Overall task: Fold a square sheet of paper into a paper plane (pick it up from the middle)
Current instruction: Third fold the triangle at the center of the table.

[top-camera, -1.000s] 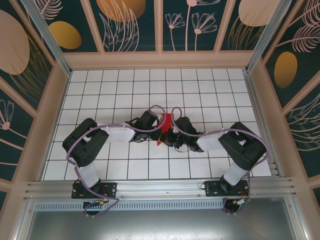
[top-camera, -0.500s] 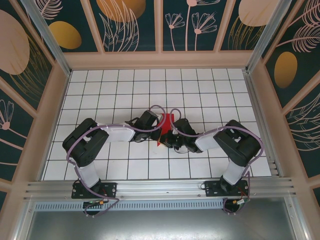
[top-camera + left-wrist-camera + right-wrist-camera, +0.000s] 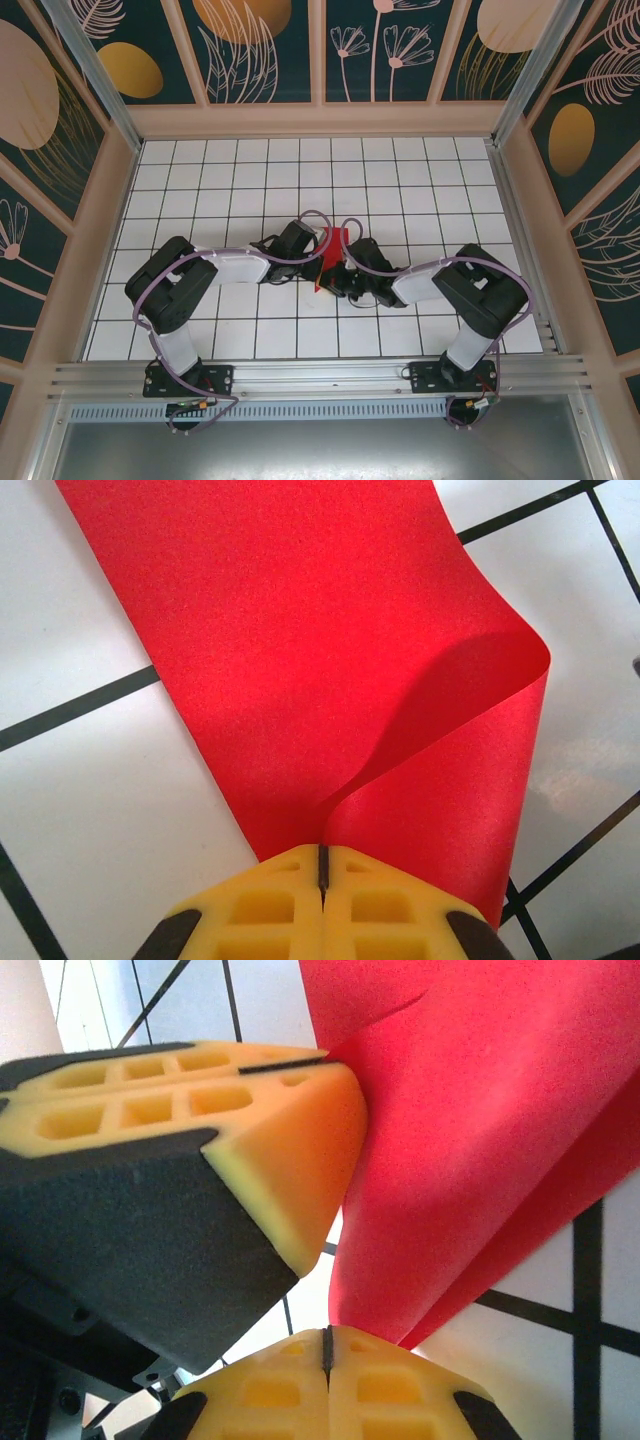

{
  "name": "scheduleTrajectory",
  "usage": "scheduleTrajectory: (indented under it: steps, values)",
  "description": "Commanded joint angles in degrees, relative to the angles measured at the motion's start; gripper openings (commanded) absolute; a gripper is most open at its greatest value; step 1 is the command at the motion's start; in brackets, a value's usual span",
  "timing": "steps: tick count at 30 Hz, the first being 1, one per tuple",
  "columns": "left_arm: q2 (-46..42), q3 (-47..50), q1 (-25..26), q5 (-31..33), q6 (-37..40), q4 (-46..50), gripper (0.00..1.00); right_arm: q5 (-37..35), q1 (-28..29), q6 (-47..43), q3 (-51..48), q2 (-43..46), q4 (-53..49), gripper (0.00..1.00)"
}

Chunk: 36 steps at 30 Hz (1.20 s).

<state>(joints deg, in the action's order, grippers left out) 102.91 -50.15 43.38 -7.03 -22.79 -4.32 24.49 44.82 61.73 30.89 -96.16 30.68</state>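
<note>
Thin bright red square sheet of paper (image 3: 330,660), curled, ctr of white grid table (image 3: 200,170). Left gripper (image 3: 322,865) closed tight w/ sheet edge pinched in jaws; right gripper (image 3: 327,1345) same, just beside it.

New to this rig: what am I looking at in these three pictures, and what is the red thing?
The machine is a left arm and a right arm, bolted at the near edge of a white tiled table. The wide picture looks down from above and behind them. The two close-ups come from cameras on the wrists, each showing its own yellow fingers at the bottom. The red thing is a sheet of paper, curled over on one side. The left gripper and the right gripper are both shut on it, pinching the same sheet.
</note>
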Motion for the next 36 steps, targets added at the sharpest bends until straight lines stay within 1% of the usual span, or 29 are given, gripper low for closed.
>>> scheduleTrajectory:
  steps: [1, 5, 12, 17, 20, 22, 26, 36]
  values:
    - [2.2, 0.8, -0.1, -1.5, 0.0, 1.5, 0.0, 0.8, 1.0, 0.5, 0.7, -0.8, 2.1, 0.05]
    - [2.1, 0.6, -0.1, -1.5, 0.1, 1.7, 0.0, 0.3, 1.5, 1.0, 0.7, -2.9, 2.7, 0.05]
    - [2.3, 0.6, -0.1, -1.3, 0.2, 1.9, 0.0, -0.6, 1.7, 0.4, 1.0, -6.2, -0.5, 0.05]
    - [2.1, 0.5, -0.1, -1.4, 0.2, 1.9, 0.0, -3.3, 0.9, -1.9, 1.0, 0.9, -5.8, 0.05]
    - [2.1, 0.5, -0.2, -1.4, 0.2, 2.0, 0.0, -1.6, -1.8, -3.1, -0.1, 4.7, -5.2, 0.06]
    - [2.1, 0.5, -0.1, -1.3, 0.2, 1.9, 0.0, 0.2, -3.5, -3.4, -0.5, 5.3, -4.2, 0.05]
    - [2.2, 0.5, -0.1, -1.4, 0.2, 1.9, 0.0, 1.9, -4.7, -4.1, 0.4, 3.9, -3.3, 0.05]
    - [2.5, 0.3, -0.1, -1.7, 0.4, 2.3, 0.0, 2.0, -5.5, -4.5, 2.0, -1.4, -1.6, 0.05]
